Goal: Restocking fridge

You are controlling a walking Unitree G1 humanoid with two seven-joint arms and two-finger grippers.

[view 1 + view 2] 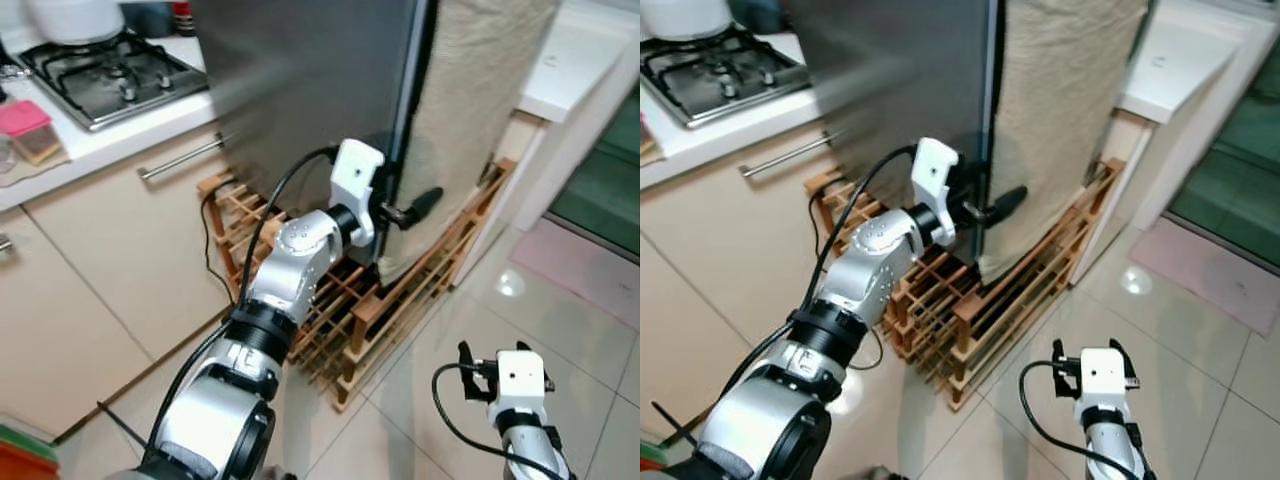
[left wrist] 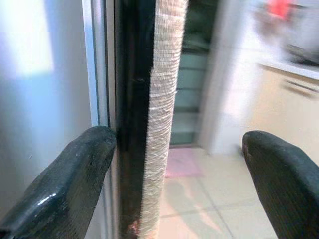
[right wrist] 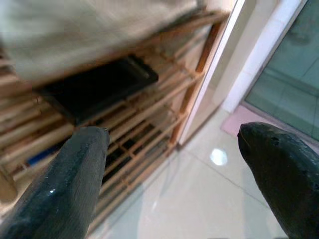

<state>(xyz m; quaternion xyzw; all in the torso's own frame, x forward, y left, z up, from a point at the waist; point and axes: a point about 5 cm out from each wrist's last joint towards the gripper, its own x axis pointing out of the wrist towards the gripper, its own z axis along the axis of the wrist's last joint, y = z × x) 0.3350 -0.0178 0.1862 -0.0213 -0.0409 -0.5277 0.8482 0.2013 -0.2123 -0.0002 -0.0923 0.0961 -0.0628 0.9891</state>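
**Left tool at the fridge door's edge**

The left tool [image 1: 405, 210] — fingers apart — straddles the fridge door [image 1: 300, 90] at its upright edge, towel [image 1: 1060, 110] just beyond. The right tool [image 1: 1090, 358], also apart, hangs lower, farther off.

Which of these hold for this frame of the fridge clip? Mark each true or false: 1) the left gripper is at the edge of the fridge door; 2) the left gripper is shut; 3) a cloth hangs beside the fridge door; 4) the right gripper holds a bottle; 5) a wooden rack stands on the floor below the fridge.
1) True: the left gripper reaches the edge of the fridge door.
2) False: its fingers are spread apart, one against the door edge.
3) True: a beige cloth hangs right beside it.
4) False: the right gripper is open and holds nothing, low over the floor tiles.
5) True: the wooden rack stands there.
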